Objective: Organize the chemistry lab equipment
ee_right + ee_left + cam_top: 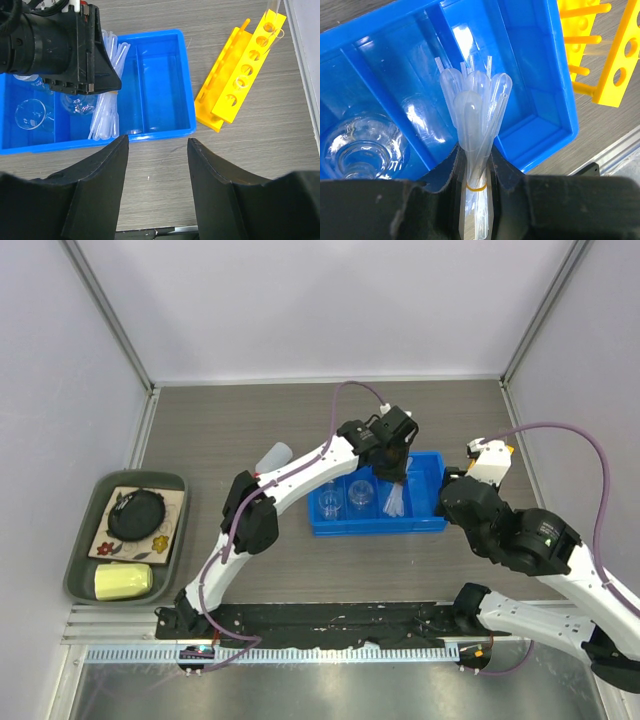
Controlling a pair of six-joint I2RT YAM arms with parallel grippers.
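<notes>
Pipettes (477, 105), rubber-banded, pinched between left gripper (475, 160) fingers over blue bin (559, 75), right of beakers (30, 112); right gripper (157, 150) spread wide, holding nothing.

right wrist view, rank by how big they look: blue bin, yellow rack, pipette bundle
1. blue bin, largest even though part of it is hidden
2. yellow rack
3. pipette bundle, a thin strip, its middle hidden
</notes>
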